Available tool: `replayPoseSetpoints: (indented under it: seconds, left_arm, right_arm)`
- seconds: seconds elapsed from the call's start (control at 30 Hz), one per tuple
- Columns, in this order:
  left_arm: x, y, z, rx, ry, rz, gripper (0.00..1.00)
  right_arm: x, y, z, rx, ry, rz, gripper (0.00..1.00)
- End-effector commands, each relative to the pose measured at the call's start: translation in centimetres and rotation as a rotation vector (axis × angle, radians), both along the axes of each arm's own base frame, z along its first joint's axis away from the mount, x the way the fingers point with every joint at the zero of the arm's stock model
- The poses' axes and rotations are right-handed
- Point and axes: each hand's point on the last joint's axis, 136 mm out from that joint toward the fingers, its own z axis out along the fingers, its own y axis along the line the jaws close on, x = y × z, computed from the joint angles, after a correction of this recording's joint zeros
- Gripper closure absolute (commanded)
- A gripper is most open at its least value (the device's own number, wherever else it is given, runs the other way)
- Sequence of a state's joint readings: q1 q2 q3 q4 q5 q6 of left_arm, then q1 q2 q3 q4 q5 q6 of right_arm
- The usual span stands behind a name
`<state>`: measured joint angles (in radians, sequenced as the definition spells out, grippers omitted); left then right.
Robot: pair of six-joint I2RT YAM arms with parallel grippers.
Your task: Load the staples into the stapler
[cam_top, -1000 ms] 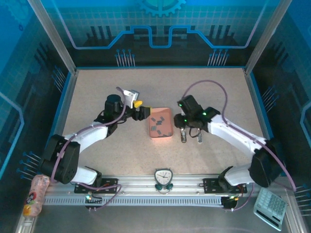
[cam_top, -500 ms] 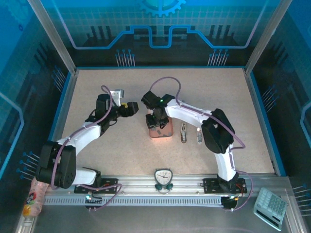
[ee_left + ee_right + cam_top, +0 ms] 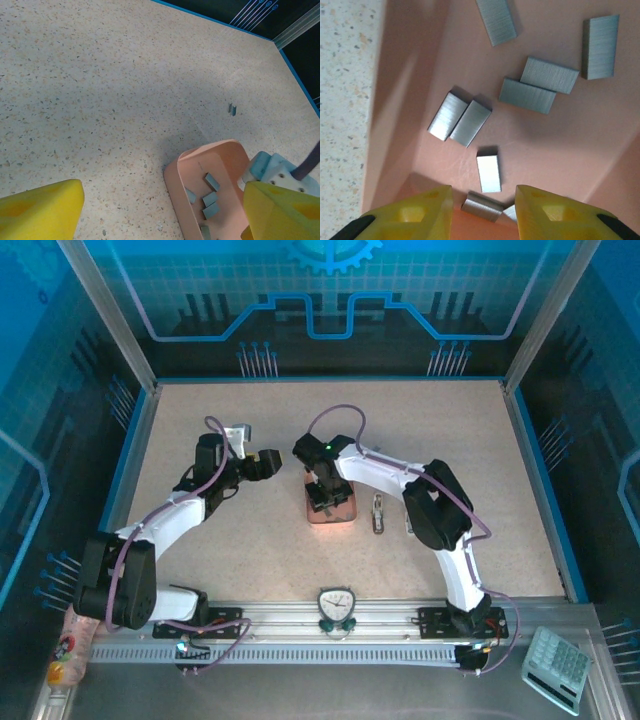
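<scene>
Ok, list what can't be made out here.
Top view: the right arm covers most of the pink tray, hiding its contents.
Top view: the stapler beside it is too small to tell open from closed.
Right wrist view: one staple strip sits mostly behind a yellow finger.
Left wrist view: the bottom edge cuts the tray; a grey speck on the table is too small to identify.

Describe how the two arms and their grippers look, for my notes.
The left arm and the right arm both have white links and black joints. A purple cable loops along each. A green light glows on the right arm's wrist. The fingertips are blunt yellow wedges.
</scene>
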<state>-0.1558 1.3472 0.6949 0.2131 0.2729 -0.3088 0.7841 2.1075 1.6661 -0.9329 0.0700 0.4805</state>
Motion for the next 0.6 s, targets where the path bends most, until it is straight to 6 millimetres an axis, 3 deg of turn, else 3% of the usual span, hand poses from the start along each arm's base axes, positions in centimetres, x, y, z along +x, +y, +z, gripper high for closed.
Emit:
replayPoseSetpoints:
  seconds: [0.0,0.37,0.57]
  left_arm:
    - [-0.1,0.6,0.5,0.005,-0.011,0.017,0.16]
    - [0.0,0.5,0.5,-0.008,-0.015,0.015,0.16]
    - [0.0,0.4,0.6,-0.007,-0.021,0.009,0.16]
  right_arm:
    - [-0.3,-0.2,-1.7,-0.008,0.046,0.013,0.61]
    - [-1.0,-0.5,-4.1,-0.012,0.108,-0.043,0.58]
    - [-0.8,-1.2,-5.4,-0.052,0.099,-0.05,0.66]
